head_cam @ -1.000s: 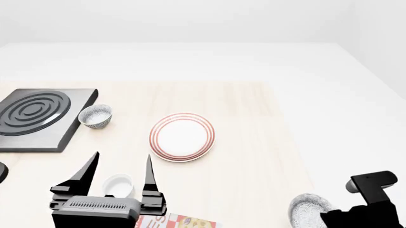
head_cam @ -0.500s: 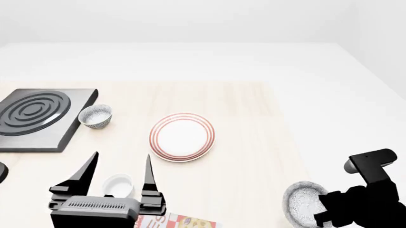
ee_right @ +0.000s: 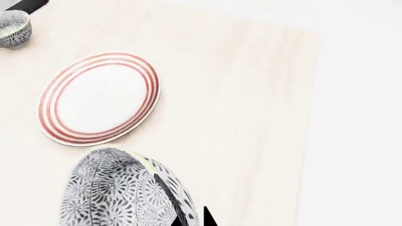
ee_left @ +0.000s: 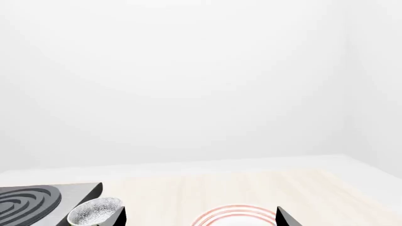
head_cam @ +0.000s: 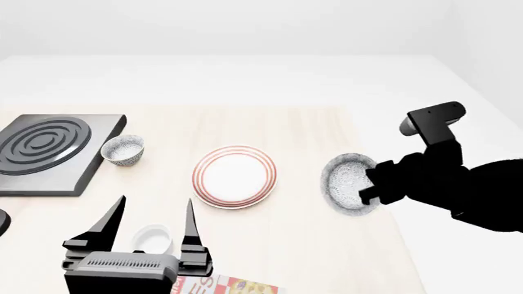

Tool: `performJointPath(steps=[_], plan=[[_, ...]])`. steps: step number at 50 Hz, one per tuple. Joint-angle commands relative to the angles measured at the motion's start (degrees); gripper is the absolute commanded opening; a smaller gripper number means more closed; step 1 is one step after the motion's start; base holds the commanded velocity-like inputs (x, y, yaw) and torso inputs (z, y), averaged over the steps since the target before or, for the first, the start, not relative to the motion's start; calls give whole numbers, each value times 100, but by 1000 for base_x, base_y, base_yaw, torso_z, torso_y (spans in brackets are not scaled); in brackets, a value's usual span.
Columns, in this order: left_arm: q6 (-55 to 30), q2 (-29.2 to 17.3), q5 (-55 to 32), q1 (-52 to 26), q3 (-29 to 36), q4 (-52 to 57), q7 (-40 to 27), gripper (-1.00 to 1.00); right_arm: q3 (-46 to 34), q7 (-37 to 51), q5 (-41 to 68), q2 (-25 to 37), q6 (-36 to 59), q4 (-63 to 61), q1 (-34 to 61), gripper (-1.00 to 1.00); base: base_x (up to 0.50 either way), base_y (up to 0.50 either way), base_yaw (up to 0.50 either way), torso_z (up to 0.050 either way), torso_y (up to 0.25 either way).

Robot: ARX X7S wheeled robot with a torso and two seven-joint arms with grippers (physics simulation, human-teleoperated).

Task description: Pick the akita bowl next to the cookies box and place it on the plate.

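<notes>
My right gripper [head_cam: 368, 187] is shut on the rim of the speckled akita bowl [head_cam: 349, 184] and holds it in the air, tipped on its side, just right of the plate [head_cam: 234, 176]. In the right wrist view the bowl [ee_right: 119, 193] fills the space by the fingertips [ee_right: 207, 220], and the red-ringed plate [ee_right: 97, 98] lies beyond it. The cookies box [head_cam: 229, 286] peeks in at the lower edge of the head view. My left gripper [head_cam: 154, 220] is open above the table, holding nothing.
A small plain white cup [head_cam: 152, 237] sits between the left fingers' spread. A second speckled bowl [head_cam: 122, 149] stands beside the grey hotplate [head_cam: 49, 150] at the left. The table's right edge [head_cam: 372, 184] runs below the held bowl.
The right arm has risen from the lower right and swung left and forward with the bowl, which now hangs close to the plate's right side. The left arm has not moved.
</notes>
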Motion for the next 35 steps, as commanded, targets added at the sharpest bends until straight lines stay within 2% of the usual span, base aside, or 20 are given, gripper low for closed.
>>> performJointPath(steps=[1, 7, 18, 28, 31, 33, 35], plan=[[19, -6, -6, -27, 8, -35, -19, 100, -741, -447, -776, -1034, -349, 1142, 1482, -100, 0, 0, 0, 0, 0], [-5, -18, -30, -34, -2, -6, -36, 100, -1123, -812, -1379, -1615, -999, 2052, 1952, -100, 0, 0, 0, 0, 0], [86, -45, -50, 1, -12, -23, -35, 100, -1214, -1215, -1913, -2690, -2078, 3834, 2595, -100, 0, 0, 0, 0, 0], [63, -77, -129, 8, -45, 41, -45, 100, -1460, -2055, -2538, -3844, -3544, 6526, 3247, -100, 0, 0, 0, 0, 0], [73, -78, -148, 21, -53, 46, -54, 100, -1461, -2446, -2707, -4329, -4385, 7783, 3519, -100, 0, 0, 0, 0, 0], [107, -72, -156, 10, -48, 3, -40, 100, -1495, -2379, -2527, -4372, -4527, 7813, 3451, -100, 0, 0, 0, 0, 0], [84, -78, -165, 6, -49, 20, -48, 100, -1947, -2239, -2088, -4373, -4712, 7741, 3327, -100, 0, 0, 0, 0, 0]])
